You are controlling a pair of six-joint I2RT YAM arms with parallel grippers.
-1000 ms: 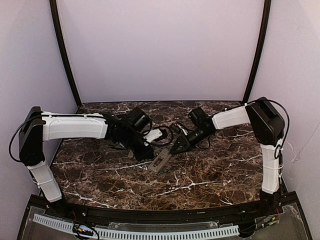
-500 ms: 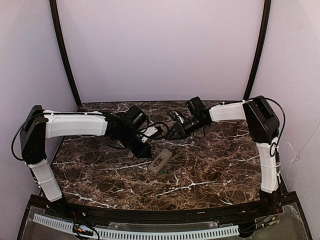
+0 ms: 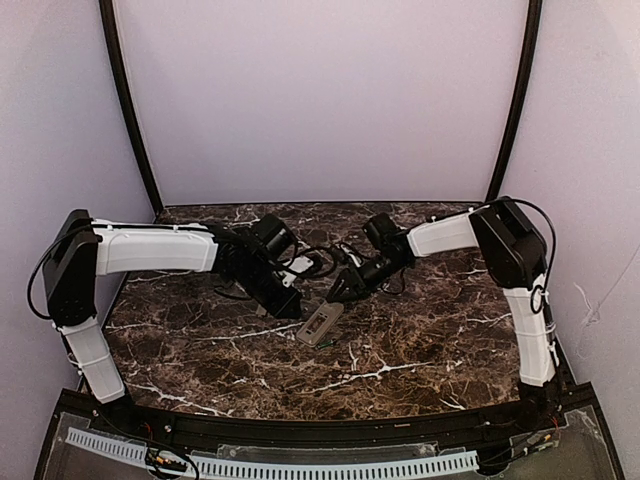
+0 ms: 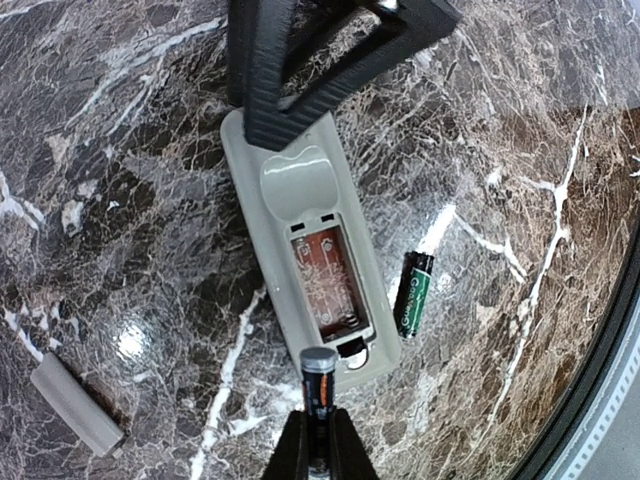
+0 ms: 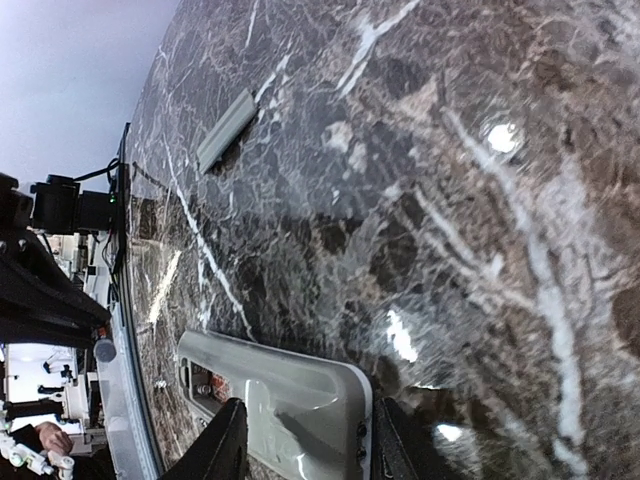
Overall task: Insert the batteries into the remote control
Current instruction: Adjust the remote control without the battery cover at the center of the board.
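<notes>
The small flat white remote control [image 4: 300,185] lies grey back up in the middle of the dark veined marble table [image 3: 200,350], its battery bay open. The left gripper [image 4: 320,428] is clamped on one slim dark cylindrical battery [image 4: 320,372] at the remote's near end. A loose green-tinted battery [image 4: 413,293] lies just right of it and a grey cover strip [image 4: 75,405] to the left. The right gripper [image 5: 308,425] has its jaws parted astride the remote's far end.

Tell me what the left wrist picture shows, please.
A slim dark cylindrical battery, pinched in the left jaws, hovers at the open, empty compartment of a flat grey-backed remote control. A second green-tinted battery lies on the marble table beside it.
</notes>
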